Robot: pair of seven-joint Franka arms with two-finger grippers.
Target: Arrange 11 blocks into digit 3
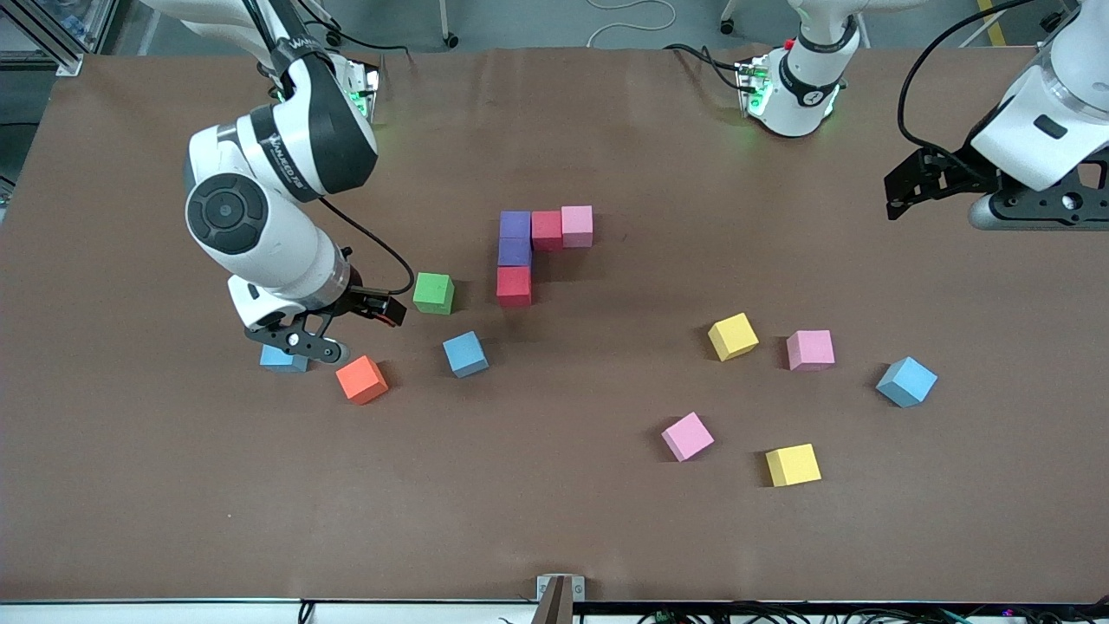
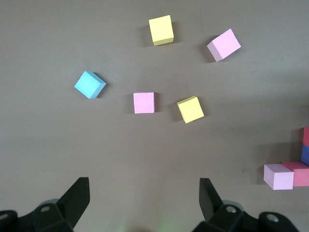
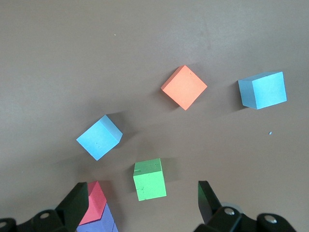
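Observation:
Five blocks touch in an L near the table's middle: two purple (image 1: 515,224) (image 1: 515,252), two red (image 1: 547,230) (image 1: 514,286), one pink (image 1: 577,225). Loose blocks lie nearer the front camera: orange (image 1: 361,380), light blue (image 1: 465,354), yellow (image 1: 733,336), pink (image 1: 810,349), pink (image 1: 687,436), yellow (image 1: 793,464), light blue (image 1: 906,381). My right gripper (image 1: 301,341) (image 3: 142,203) hangs open and empty over another light blue block (image 1: 282,359), partly hiding it. My left gripper (image 1: 1035,206) (image 2: 144,200) waits open, raised at the left arm's end.
A green cube (image 1: 433,293) (image 3: 149,179) sits beside the lower red block, toward the right arm's end, and shows just ahead of the right gripper's fingers in the right wrist view. The brown table (image 1: 173,503) stretches bare toward the front camera.

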